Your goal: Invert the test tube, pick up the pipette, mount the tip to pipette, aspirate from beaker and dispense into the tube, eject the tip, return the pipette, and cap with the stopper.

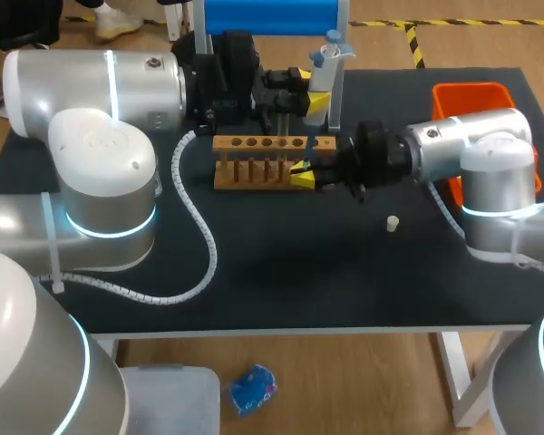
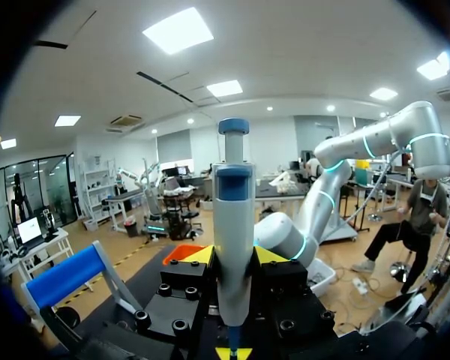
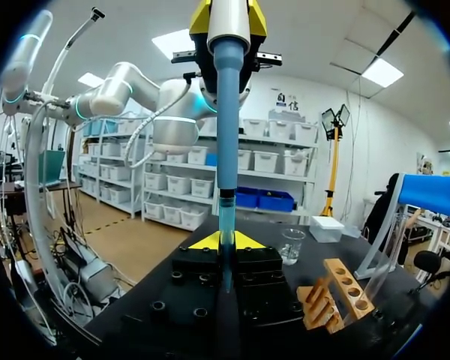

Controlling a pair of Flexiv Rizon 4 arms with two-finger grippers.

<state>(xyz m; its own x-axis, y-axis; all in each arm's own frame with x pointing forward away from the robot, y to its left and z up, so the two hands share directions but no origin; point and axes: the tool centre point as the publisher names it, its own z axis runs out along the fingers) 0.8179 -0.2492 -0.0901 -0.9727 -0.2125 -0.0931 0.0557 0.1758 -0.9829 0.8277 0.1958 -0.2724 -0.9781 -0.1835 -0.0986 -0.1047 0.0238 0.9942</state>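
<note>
At the far middle of the black table (image 1: 281, 272), just right of the light wooden test-tube rack (image 1: 272, 159), the two arms meet one above the other. The left gripper (image 1: 317, 107) is clamped on the body of the blue-and-white pipette (image 1: 326, 62) and holds it upright, so that its translucent blue tip (image 3: 226, 206) points straight down. Below it the right gripper (image 1: 302, 174) reaches in level from the right. Its yellow fingertips pinch the lower end of the tip. This stacking suits mounting the tip, since the pipette can be pressed into a tip held steady clear of the rack. The clear glass beaker (image 3: 291, 246) stands ahead of the right gripper, well apart, which alone doesn't tell whether aspiration has been done. The small white stopper (image 1: 393, 222) lies nearer and to the right, probably awaiting capping. The orange plastic bin (image 1: 471, 95) at the far right is probably for the ejected tip.
</note>
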